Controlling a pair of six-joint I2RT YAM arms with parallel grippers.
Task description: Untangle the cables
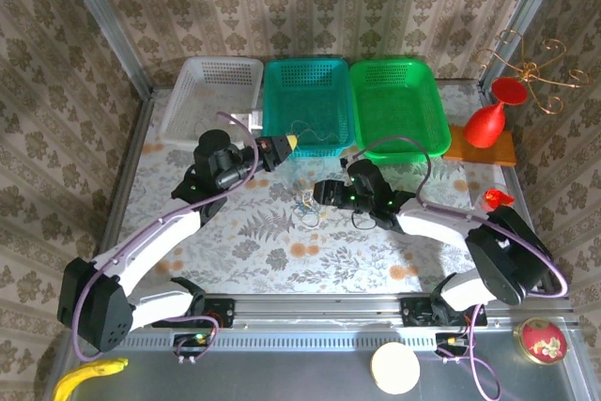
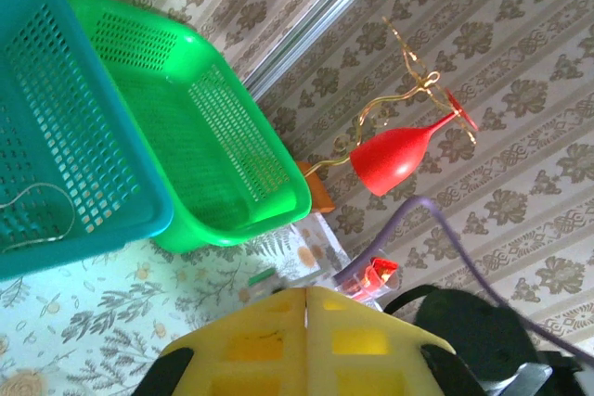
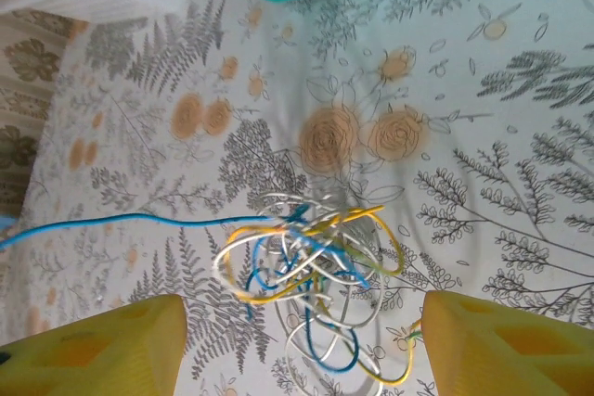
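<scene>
In the top view the left tool (image 1: 287,143) hangs clenched near the teal basket (image 1: 282,133), upper left of centre. The cables (image 1: 307,204) lie bunched on the counter (image 1: 235,251) mid-frame. The right tool (image 1: 326,196) is nearer, just right of them, jaws released either side of the bundle; one blue strand trails left

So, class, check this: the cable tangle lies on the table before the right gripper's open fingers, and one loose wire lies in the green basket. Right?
Not quite. The left wrist view shows the loose wire in the teal basket, not the green basket. The rest holds: the cable tangle lies on the table before the open right gripper.
</scene>
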